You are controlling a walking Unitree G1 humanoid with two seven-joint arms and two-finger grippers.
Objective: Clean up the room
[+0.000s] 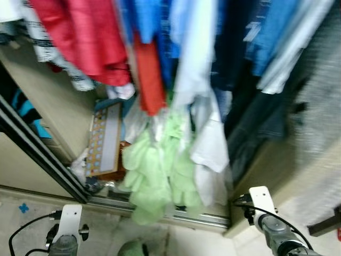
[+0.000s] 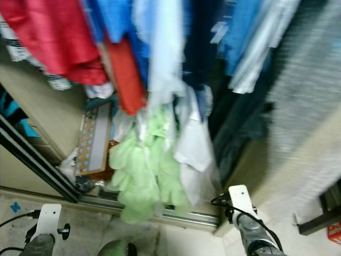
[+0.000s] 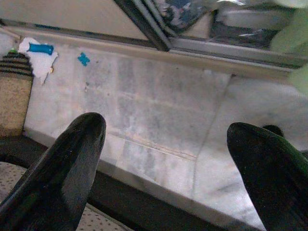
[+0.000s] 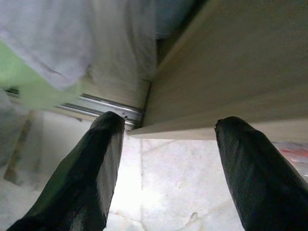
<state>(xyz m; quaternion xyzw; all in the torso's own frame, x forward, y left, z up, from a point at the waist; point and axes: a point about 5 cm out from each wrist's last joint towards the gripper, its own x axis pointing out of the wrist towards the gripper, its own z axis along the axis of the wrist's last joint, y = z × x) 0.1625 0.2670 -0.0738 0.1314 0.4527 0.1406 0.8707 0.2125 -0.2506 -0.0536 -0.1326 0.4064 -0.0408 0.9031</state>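
Observation:
An open wardrobe hangs full of clothes before me: red garments [image 1: 85,37], blue shirts [image 1: 154,21], a white shirt [image 1: 205,122] and a pale green garment [image 1: 154,170] reaching down to the sliding-door track [image 1: 181,216]. A green item [image 1: 132,249] lies on the floor at the bottom edge. My left gripper [image 3: 163,168] is open above the marble floor. My right gripper [image 4: 166,163] is open, held low beside the wardrobe's wooden side panel [image 4: 231,72]. Both wrists [image 1: 66,229] [image 1: 266,213] sit low in the eye views.
A flat patterned box [image 1: 104,141] leans inside the wardrobe at the left, with clutter at its foot. The dark sliding-door frame [image 1: 37,149] runs diagonally on the left. A tan scratching post [image 3: 14,101] and blue scraps [image 3: 41,48] are on the floor. The eye views are blurred.

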